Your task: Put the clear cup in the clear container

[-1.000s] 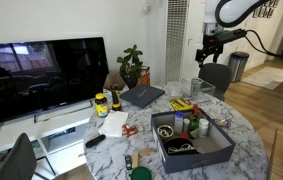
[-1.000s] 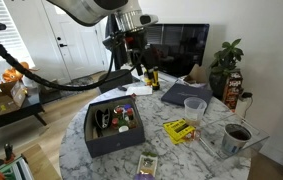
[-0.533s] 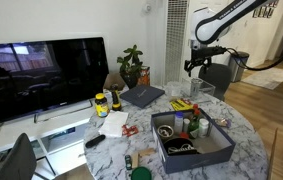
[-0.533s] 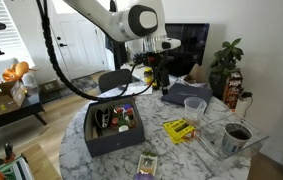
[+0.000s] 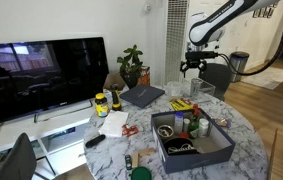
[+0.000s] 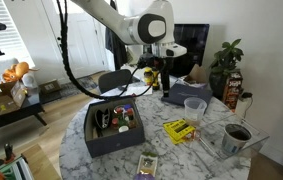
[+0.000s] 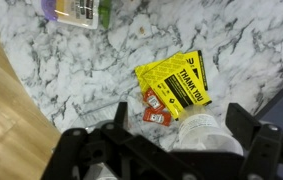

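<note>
Above the veined marble table (image 7: 101,70), the gripper (image 7: 166,148) (jaws wide) hangs over the round clear cup (image 7: 209,130).

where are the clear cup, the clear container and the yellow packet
clear cup (image 6: 193,109): in an exterior view, middle of its side wall
clear container (image 6: 237,145): in an exterior view, its near wall
yellow packet (image 7: 181,78): wrist view, middle of its printed face
</note>
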